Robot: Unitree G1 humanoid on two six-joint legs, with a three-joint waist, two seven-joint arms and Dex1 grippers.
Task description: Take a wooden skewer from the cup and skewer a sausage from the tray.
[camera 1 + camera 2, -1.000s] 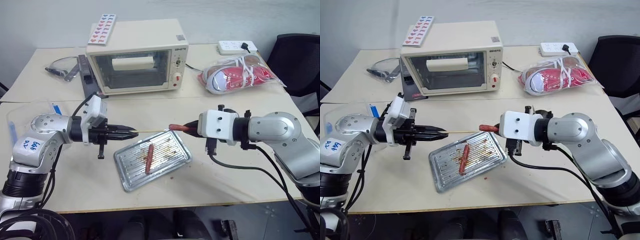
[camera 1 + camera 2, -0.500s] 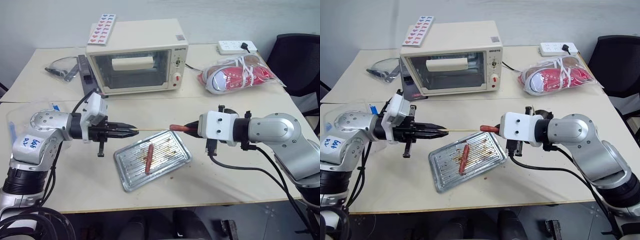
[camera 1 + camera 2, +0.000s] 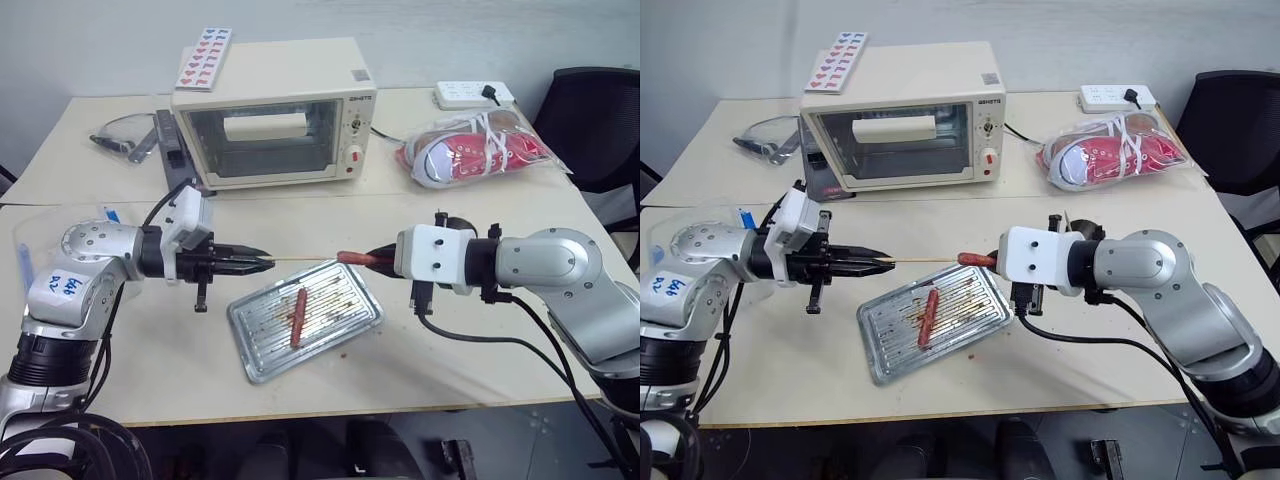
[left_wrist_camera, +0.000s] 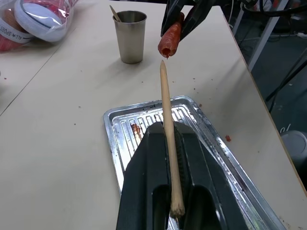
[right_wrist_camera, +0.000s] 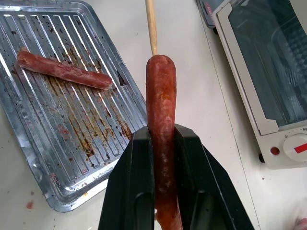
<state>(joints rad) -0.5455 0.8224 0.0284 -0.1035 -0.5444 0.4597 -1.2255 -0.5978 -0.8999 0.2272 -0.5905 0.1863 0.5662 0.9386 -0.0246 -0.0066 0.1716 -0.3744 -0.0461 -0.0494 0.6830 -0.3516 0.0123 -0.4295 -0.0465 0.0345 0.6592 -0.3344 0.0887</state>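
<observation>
Holding the wooden skewer (image 4: 168,139) pinched in the left gripper (image 3: 262,262), tip aimed at, and just short of, the end of the sausage (image 5: 160,134) clamped in the right gripper (image 3: 378,257), both above the table (image 3: 450,350). Leaving a second sausage (image 3: 297,316) lying on the greasy tray (image 3: 340,325) underneath. Keeping the cup (image 4: 130,36), toaster oven (image 3: 275,110), bagged red shoes (image 3: 480,145) and power strip (image 3: 475,94) further back, well apart.

Above the tray (image 3: 262,352), the left end effector (image 3: 262,263) is gripping a wooden skewer (image 3: 303,260), pointing it at a sausage (image 3: 356,258) that the right end effector (image 3: 380,256) is clamping. A second sausage (image 3: 298,316) is lying in the tray, in front of the toaster oven (image 3: 275,110).
</observation>
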